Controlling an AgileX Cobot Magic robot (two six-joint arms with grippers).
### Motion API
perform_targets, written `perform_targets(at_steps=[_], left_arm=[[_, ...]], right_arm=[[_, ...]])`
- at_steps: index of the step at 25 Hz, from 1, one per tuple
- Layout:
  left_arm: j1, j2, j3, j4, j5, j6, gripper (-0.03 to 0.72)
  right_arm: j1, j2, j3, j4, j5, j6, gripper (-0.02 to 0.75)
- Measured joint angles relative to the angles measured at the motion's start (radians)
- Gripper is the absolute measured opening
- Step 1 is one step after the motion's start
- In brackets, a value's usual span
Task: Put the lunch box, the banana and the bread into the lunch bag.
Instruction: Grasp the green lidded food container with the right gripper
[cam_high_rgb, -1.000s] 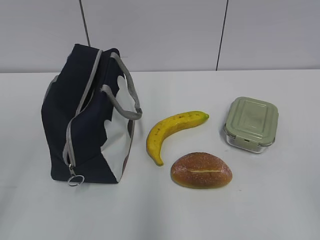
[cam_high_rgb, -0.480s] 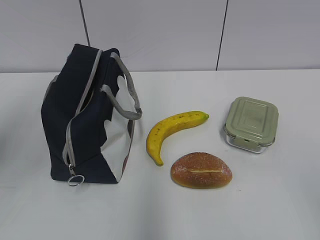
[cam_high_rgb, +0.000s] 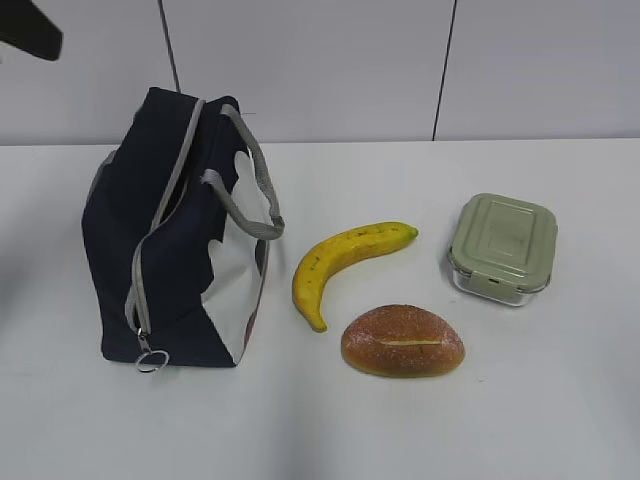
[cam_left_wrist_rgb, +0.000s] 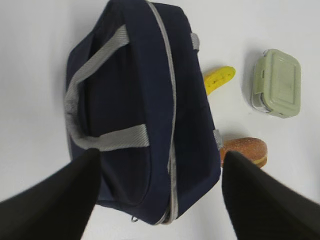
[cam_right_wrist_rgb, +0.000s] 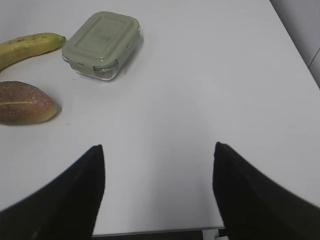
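The left tool (cam_left_wrist_rgb: 157, 192) is hanging high above the lunch bag (cam_high_rgb: 175, 235), its two dark fingers (cam_left_wrist_rgb: 52, 200) standing well apart with nothing between them, the bag's grey zipper (cam_left_wrist_rgb: 170, 100) running beneath the gap. The bag is sitting on the left of the white table (cam_high_rgb: 330, 430), zipper undone along its top and front, the ring pull (cam_high_rgb: 150, 360) lying low against the table. The right tool (cam_right_wrist_rgb: 157, 192) is also spread wide and gripping nothing, hovering over bare table, with the lunch box (cam_right_wrist_rgb: 102, 45), the banana (cam_right_wrist_rgb: 27, 47) and the bread (cam_right_wrist_rgb: 25, 102) lying well ahead of it to its left. From the front, the banana is lying just beside the bag, the bread is sitting close in front of the banana, and the lunch box is resting off to the right, apart from both. In the left wrist view the bag is hiding most of the banana and part of the bread. Only a dark corner of the left arm (cam_high_rgb: 30, 30) is showing at the upper left of the front view; the right arm is not appearing there
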Motion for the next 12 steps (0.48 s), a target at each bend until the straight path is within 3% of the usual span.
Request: perform_targets(at_steps=[4,12], left_arm=[[-0.063,0.124,-0.098,0.011,0.019,-0.003,0.508],[-0.067,0.362,-0.255,0.039,0.096,-0.011,0.477]], right_arm=[[0.0,0.0,0.0,0.0,0.0,0.0,0.498],[0.0,0.0,0.0,0.0,0.0,0.0,0.498]])
